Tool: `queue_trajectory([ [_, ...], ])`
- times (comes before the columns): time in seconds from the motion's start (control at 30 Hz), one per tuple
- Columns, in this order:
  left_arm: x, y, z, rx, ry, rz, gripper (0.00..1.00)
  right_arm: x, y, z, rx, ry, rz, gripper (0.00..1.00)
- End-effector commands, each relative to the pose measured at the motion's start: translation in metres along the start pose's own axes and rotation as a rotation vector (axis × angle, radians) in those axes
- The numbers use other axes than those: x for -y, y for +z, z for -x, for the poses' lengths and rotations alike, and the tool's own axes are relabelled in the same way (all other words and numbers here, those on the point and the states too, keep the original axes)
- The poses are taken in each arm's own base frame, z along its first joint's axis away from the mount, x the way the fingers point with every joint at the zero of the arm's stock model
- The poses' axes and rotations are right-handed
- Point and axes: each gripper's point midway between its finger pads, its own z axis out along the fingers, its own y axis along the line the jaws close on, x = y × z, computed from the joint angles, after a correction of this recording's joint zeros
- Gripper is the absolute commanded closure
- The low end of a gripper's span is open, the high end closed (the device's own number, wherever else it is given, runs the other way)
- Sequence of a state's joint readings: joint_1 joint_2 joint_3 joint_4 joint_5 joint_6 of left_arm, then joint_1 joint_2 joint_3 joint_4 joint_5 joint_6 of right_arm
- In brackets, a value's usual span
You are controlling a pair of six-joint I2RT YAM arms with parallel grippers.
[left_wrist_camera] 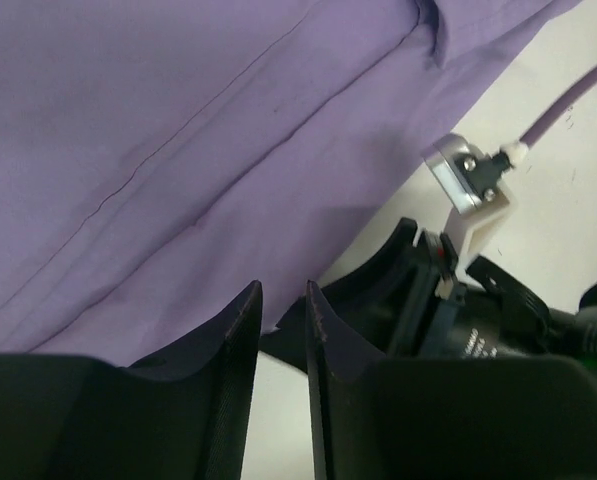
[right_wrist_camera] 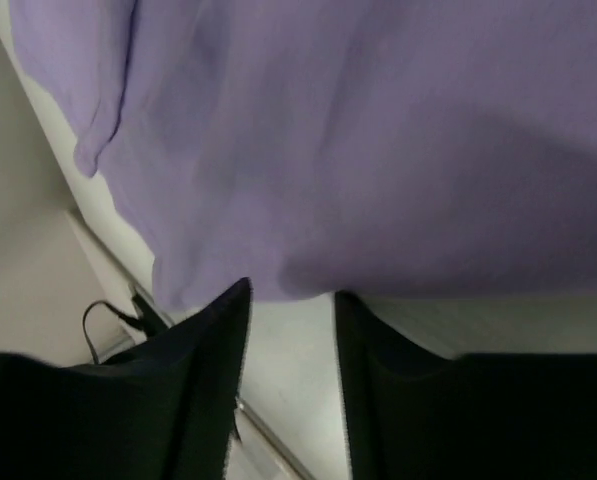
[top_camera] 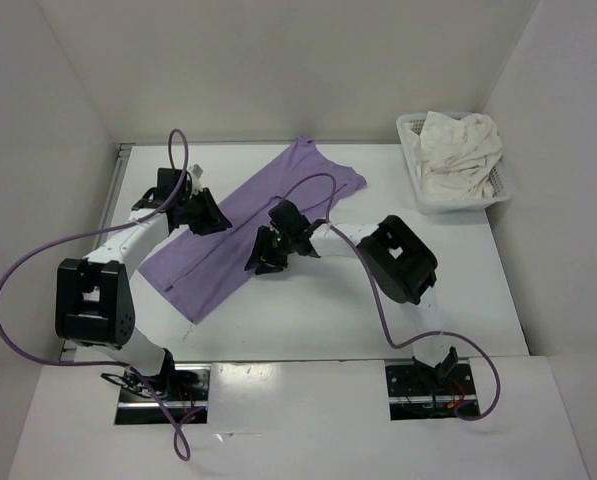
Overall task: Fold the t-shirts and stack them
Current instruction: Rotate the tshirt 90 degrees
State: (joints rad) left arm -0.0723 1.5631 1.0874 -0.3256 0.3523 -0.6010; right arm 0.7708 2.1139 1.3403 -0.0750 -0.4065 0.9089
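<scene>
White mesh basket (top_camera: 456,204), far-right corner of white table (top_camera: 478,290).

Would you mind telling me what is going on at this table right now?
The robot is folding a purple shirt, which lies flat and diagonal on the table. The left tool is at its left edge, the right tool at its right edge; both stand open and neither seems to grip cloth. A white shirt sits bunched in the basket.

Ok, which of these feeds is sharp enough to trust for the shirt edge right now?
Top external: evenly lit, sharp, no glare on the lavender shirt. Left wrist: shirt seams in focus, the left gripper underexposed, almost black. Right wrist: soft all over, the shirt edge smeared, a shadow on the cloth above the right gripper.
</scene>
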Motion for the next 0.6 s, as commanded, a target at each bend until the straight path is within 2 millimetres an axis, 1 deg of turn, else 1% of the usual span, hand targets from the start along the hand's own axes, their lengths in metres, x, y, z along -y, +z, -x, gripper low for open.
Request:
queue_trajectory([
  [0.0, 0.004, -0.008, 0.008, 0.04, 0.052, -0.009, 0.69, 0.006, 0.018, 0.019, 0.065, 0.04, -0.025, 0.59],
  [0.03, 0.004, -0.008, 0.008, 0.04, 0.052, -0.009, 0.69, 0.007, 0.018, 0.021, 0.074, 0.041, -0.031, 0.73],
  [0.07, 0.008, -0.009, 0.014, 0.048, 0.065, -0.013, 0.7, 0.008, 0.02, 0.024, 0.078, 0.046, -0.049, 0.78],
  [0.1, 0.008, -0.007, 0.017, 0.046, 0.073, -0.012, 0.7, 0.012, 0.02, 0.023, 0.078, 0.04, -0.065, 0.83],
  [0.13, 0.011, -0.009, 0.021, 0.056, 0.078, -0.018, 0.7, 0.01, 0.02, 0.024, 0.077, 0.022, -0.066, 0.88],
  [0.17, 0.011, -0.007, 0.023, 0.055, 0.077, -0.017, 0.7, 0.013, 0.019, 0.019, 0.051, 0.019, -0.074, 0.93],
  [0.2, 0.014, -0.006, 0.029, 0.063, 0.081, -0.021, 0.7, 0.014, 0.01, 0.021, 0.057, 0.015, -0.077, 0.96],
  [0.23, 0.017, -0.007, 0.032, 0.071, 0.085, -0.026, 0.7, 0.014, 0.004, 0.017, 0.044, -0.017, -0.075, 0.97],
  [0.27, 0.013, 0.0, 0.032, 0.055, 0.078, -0.017, 0.72, 0.027, -0.005, 0.016, 0.031, -0.01, -0.089, 0.99],
  [0.3, 0.017, 0.004, 0.033, 0.051, 0.084, -0.022, 0.72, 0.025, -0.022, 0.016, 0.029, -0.02, -0.088, 0.99],
  [0.33, 0.024, 0.011, 0.036, 0.049, 0.098, -0.032, 0.73, 0.042, -0.032, 0.005, -0.004, -0.043, -0.114, 0.99],
  [0.37, 0.025, 0.015, 0.037, 0.048, 0.103, -0.027, 0.73, 0.054, -0.045, 0.01, -0.001, -0.038, -0.125, 0.99],
  [0.4, 0.03, 0.02, 0.039, 0.051, 0.114, -0.037, 0.73, 0.06, -0.064, 0.004, -0.026, -0.041, -0.138, 0.99],
  [0.43, 0.034, 0.025, 0.036, 0.038, 0.123, -0.042, 0.73, 0.071, -0.074, 0.001, -0.047, -0.043, -0.156, 0.99],
  [0.47, 0.034, 0.034, 0.042, 0.042, 0.125, -0.044, 0.73, 0.092, -0.085, -0.008, -0.077, -0.071, -0.193, 0.99],
  [0.5, 0.042, 0.039, 0.041, 0.034, 0.124, -0.061, 0.73, 0.112, -0.103, -0.01, -0.101, -0.033, -0.23, 0.99],
  [0.53, 0.043, 0.05, 0.038, 0.02, 0.12, -0.063, 0.73, 0.121, -0.117, -0.014, -0.107, -0.031, -0.246, 0.99],
  [0.57, 0.045, 0.053, 0.04, 0.015, 0.121, -0.07, 0.73, 0.133, -0.128, -0.013, -0.102, -0.05, -0.282, 0.99],
])
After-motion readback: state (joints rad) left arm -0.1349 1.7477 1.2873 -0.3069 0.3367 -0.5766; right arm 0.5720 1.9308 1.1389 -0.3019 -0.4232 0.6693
